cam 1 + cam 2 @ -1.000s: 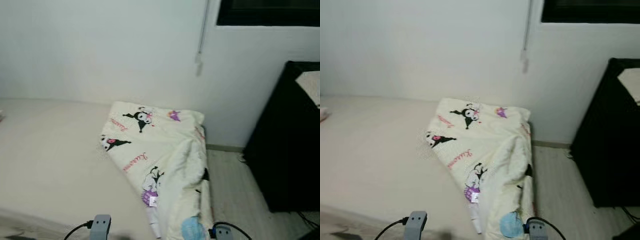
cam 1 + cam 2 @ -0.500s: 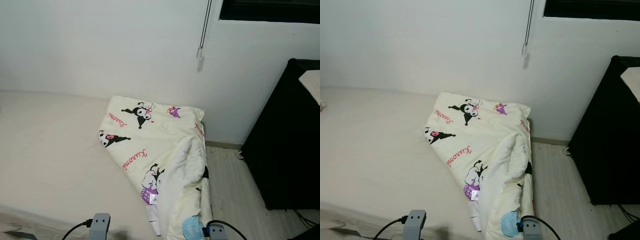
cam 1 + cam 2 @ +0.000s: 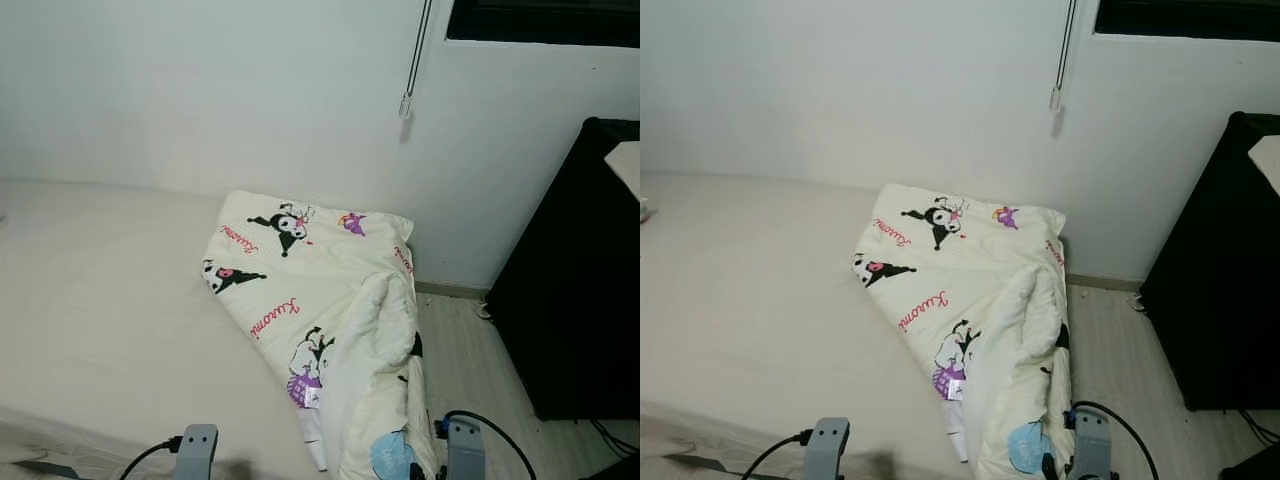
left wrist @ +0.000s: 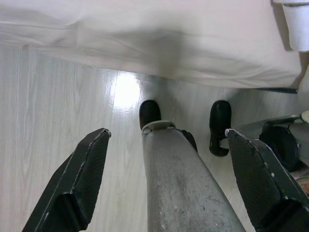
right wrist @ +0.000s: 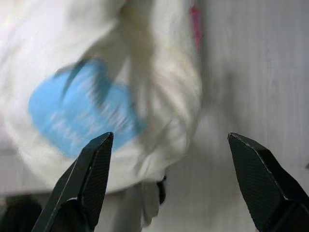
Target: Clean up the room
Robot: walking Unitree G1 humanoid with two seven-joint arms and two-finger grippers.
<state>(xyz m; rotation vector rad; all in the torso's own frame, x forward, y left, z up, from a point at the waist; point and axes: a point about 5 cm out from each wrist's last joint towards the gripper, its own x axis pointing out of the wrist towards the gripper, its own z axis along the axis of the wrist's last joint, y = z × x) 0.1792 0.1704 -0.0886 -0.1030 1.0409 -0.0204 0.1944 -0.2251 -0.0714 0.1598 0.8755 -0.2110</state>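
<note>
Two grey wrist blocks (image 3: 197,448) poke up at the lower edge, each trailing a looped black cable (image 3: 487,428). The left pincer (image 4: 169,193) has long, matte black, wedge-shaped fingers (image 4: 79,181); between them runs a scuffed silver leg (image 4: 181,183) ending in black feet (image 4: 219,118). The right pincer (image 5: 174,183) looks the same.

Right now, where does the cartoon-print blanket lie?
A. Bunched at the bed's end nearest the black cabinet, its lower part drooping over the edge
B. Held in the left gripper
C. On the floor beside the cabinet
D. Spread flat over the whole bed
A: the blanket is heaped on the bed at the end next to the black cabinet, drooping over the edge.
</note>
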